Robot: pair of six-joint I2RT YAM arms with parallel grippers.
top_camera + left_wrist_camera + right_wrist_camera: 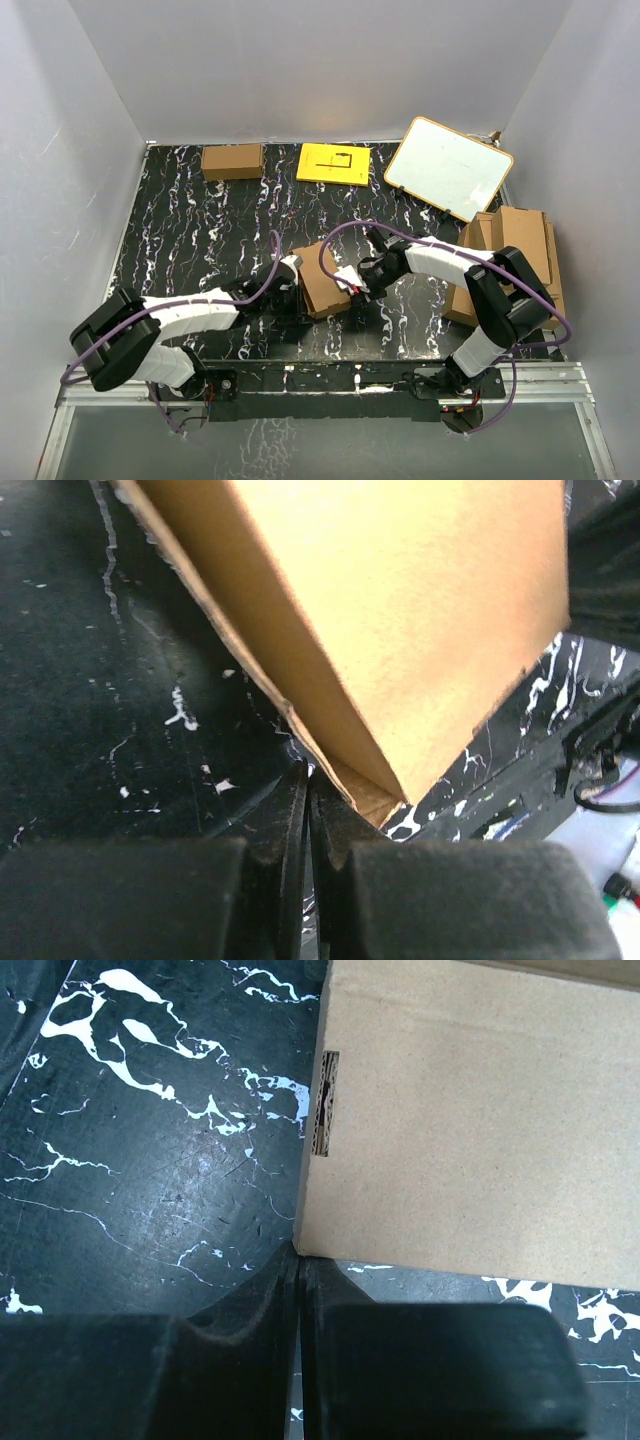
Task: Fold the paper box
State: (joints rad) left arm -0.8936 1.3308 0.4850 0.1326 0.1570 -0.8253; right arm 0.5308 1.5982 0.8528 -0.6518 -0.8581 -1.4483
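Plain white walls (300, 60), black white-veined marble tabletop (180, 230), even light

Left gripper (305, 775) and right gripper (298, 1265) are black; white-shelled arms (190, 318) with black joints carry purple cables (276, 250) looping above the black base rail (330, 380).

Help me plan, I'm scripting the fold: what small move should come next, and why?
Probably nudge the left gripper against the paper box while the right gripper braces: both are shut, tips at the box's lower corners, gripping nothing visible.
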